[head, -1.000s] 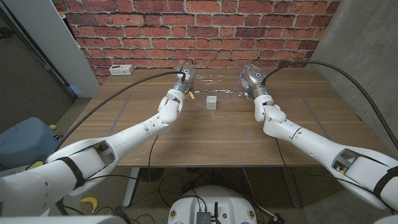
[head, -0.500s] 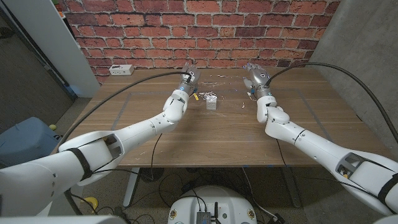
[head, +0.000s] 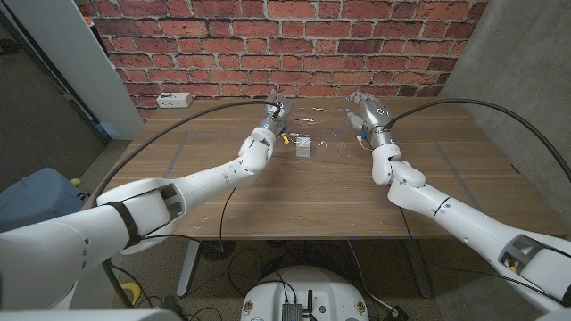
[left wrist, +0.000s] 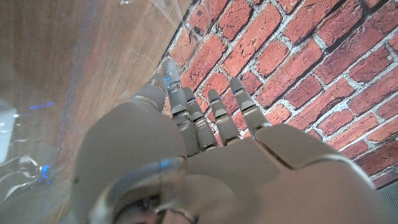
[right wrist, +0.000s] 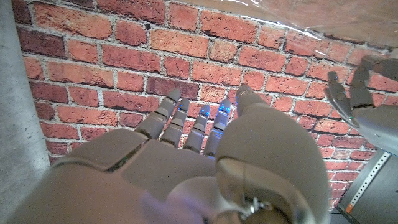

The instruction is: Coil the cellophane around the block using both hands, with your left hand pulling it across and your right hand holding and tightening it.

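Observation:
A small white block (head: 304, 148) stands on the wooden table (head: 294, 196) toward the back middle. Clear crinkled cellophane (head: 314, 137) bunches at the block and trails up toward both hands; it also glints as cellophane (right wrist: 298, 15) stretched in front of the brick wall. My left hand (head: 275, 111) is raised just behind and left of the block, fingers (left wrist: 214, 118) straight and close together, thumb against them with film at its tip. My right hand (head: 366, 112) is raised behind and right of the block, fingers together, thumb apart from them.
A white power strip (head: 173, 100) lies at the table's back left corner. The brick wall (head: 294, 45) rises close behind both hands. A blue bin (head: 36, 203) stands on the floor to the left. My left hand (right wrist: 364, 99) shows in the right wrist view.
Both arms have shifted only slightly. The cellophane strip that hung between the hands now bunches down against the block.

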`<state>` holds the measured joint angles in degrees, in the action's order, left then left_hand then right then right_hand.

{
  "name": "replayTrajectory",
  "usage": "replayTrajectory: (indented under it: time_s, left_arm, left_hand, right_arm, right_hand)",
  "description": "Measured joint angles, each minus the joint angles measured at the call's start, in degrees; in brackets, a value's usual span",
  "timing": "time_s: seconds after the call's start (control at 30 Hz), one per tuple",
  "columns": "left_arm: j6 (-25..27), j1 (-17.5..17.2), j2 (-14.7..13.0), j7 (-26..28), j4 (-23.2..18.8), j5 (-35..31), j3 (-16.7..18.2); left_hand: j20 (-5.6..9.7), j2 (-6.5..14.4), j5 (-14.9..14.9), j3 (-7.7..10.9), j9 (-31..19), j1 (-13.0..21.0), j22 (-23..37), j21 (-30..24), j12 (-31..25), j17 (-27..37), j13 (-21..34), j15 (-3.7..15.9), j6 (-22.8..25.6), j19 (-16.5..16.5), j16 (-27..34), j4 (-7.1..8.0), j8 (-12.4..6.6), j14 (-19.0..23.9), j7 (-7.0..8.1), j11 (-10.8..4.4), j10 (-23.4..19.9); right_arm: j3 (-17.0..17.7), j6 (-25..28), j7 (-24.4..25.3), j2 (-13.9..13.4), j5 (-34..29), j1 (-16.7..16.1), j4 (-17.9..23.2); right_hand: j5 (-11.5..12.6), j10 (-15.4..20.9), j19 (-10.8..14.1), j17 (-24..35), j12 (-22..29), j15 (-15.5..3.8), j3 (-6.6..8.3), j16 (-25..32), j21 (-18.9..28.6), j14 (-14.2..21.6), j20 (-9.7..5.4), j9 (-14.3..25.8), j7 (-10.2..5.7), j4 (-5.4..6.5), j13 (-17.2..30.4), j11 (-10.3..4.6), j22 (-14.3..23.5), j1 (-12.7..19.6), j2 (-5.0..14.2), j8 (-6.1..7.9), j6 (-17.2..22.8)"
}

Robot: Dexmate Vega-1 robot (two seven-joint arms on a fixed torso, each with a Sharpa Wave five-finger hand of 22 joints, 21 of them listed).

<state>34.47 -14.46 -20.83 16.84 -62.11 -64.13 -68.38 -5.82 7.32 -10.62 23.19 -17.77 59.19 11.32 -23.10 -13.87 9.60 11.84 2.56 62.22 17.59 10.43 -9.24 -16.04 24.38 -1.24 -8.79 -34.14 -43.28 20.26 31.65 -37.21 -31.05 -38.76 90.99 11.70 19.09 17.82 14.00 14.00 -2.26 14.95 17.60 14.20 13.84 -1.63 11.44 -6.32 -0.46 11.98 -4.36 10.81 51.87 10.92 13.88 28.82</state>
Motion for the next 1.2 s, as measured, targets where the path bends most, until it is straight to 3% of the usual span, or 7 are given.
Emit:
replayTrajectory:
  time_s: [0.3,0.57,0.8,1.0,1.2]
  left_arm:
    - [0.51,1.74,2.57,2.14,5.21,1.64,-2.39]
    - [1.39,3.40,5.05,4.21,10.19,3.53,-4.69]
    - [1.75,4.54,6.52,5.57,12.84,5.30,-6.14]
    - [1.82,5.34,7.33,6.39,14.75,6.80,-7.55]
    - [2.10,5.78,7.57,6.81,15.39,7.80,-8.41]
  left_hand:
    - [0.32,0.00,0.00,-0.15,0.00,0.00,0.00,0.00,0.00,0.01,0.24,0.00,-0.01,-0.32,0.00,0.15,0.41,0.00,0.00,0.00,0.00]
    - [0.31,0.00,0.00,-0.16,0.23,0.00,-0.01,0.00,0.00,0.01,0.30,0.00,0.30,-0.32,0.00,0.15,0.62,0.00,0.34,0.00,0.00]
    - [0.31,0.00,0.01,-0.15,0.26,0.00,-0.01,0.01,0.00,0.01,0.29,0.00,0.10,-0.32,0.00,0.15,0.64,0.00,0.53,0.00,0.00]
    - [0.31,0.00,0.01,-0.39,0.27,0.00,-0.01,0.01,0.06,0.02,0.29,0.00,-0.21,-0.31,0.00,0.39,1.02,0.00,0.84,0.00,0.00]
    - [0.31,0.09,0.02,-0.39,0.43,-0.68,-0.01,0.01,0.38,0.02,0.29,0.00,-1.95,-0.31,0.00,0.39,2.07,0.00,2.57,0.01,0.09]
  right_arm:
    - [0.73,-3.63,-7.36,-3.55,1.48,-2.06,4.40]
    - [0.76,-4.97,-14.54,-4.84,2.22,-2.34,6.04]
    - [-0.44,-3.97,-21.99,-5.06,1.32,-0.95,6.31]
    - [-1.68,-3.22,-24.76,-4.84,0.33,0.34,6.17]
    - [-2.86,-2.28,-28.98,-4.47,-1.32,1.56,5.69]
  right_hand:
    - [0.44,2.10,0.31,-0.17,0.21,0.00,1.20,0.21,0.00,1.63,0.31,-0.26,1.40,1.20,0.00,1.08,0.00,-0.93,0.28,0.76,3.02]
    - [0.44,-0.55,-0.96,-0.03,-1.16,0.11,2.36,-0.77,-0.24,-0.61,0.30,-0.25,-0.24,1.70,-0.22,0.16,-0.01,-1.88,0.47,-1.07,0.93]
    - [0.44,-2.67,-1.99,-0.38,-2.14,0.15,2.97,-1.53,-0.47,-2.68,1.34,-0.53,-0.75,0.52,-0.27,-0.12,-0.01,-2.05,-0.55,-2.45,-1.00]
    - [0.44,-3.58,-2.09,-0.71,-2.35,-0.11,3.33,-1.98,-0.47,-3.02,1.45,-0.53,-1.12,-0.81,-0.27,-0.43,-0.01,-1.34,-1.26,-2.85,-2.00]
    - [0.44,-4.07,-2.19,-0.97,-2.57,0.09,3.26,-2.36,-0.90,-3.45,1.54,-0.39,-1.46,-1.22,-0.26,-0.76,-0.01,-1.34,-1.26,-3.10,-2.96]
